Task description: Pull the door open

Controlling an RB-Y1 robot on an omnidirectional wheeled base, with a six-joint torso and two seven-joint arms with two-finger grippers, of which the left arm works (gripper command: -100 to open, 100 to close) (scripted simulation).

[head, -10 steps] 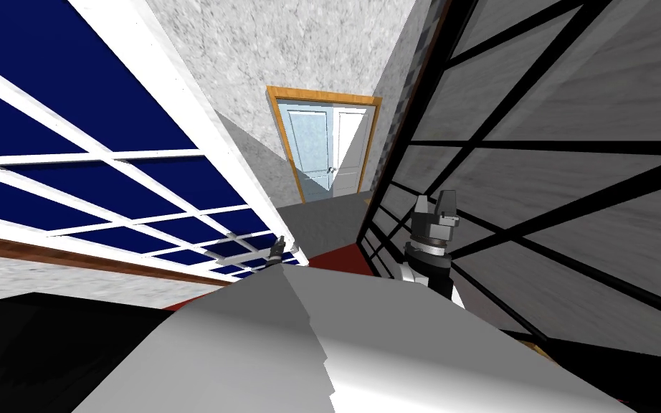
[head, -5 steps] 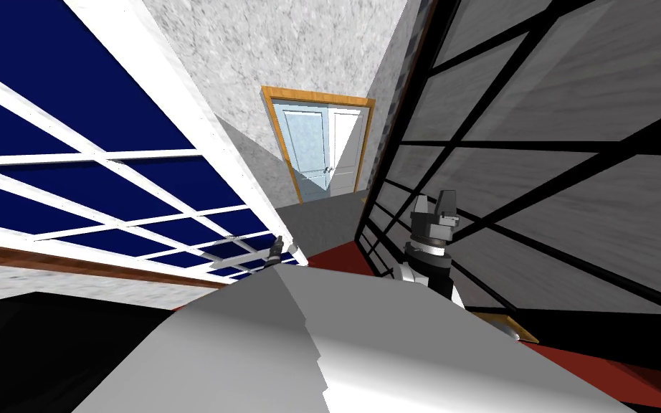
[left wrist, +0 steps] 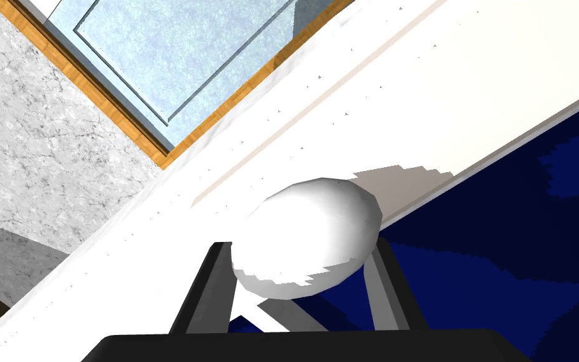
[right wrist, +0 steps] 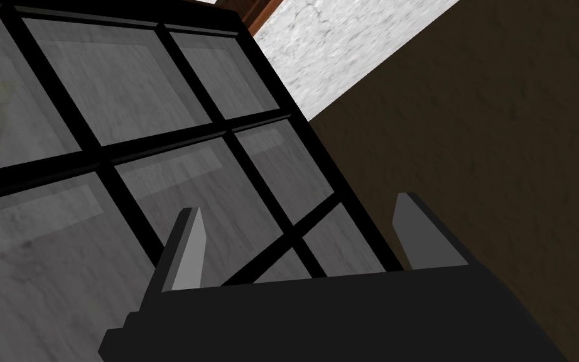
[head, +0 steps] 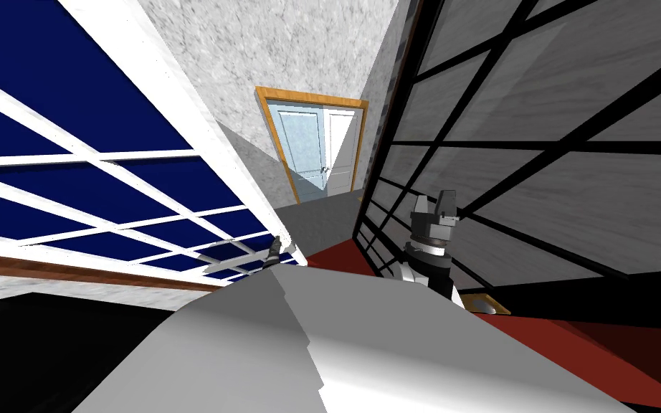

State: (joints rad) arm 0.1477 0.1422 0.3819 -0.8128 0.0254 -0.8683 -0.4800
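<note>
The white knob sits pressed between the left gripper's fingers.

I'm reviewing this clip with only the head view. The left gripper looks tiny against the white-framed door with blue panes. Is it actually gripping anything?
Observer: Yes. In the left wrist view, the left gripper has both fingers pressed against the sides of a white rounded knob.
Operator: Where on the door does that knob sit?
Observer: On the door's white frame, right at the edge of a dark blue pane. The knob's shadow falls across the frame.
</note>
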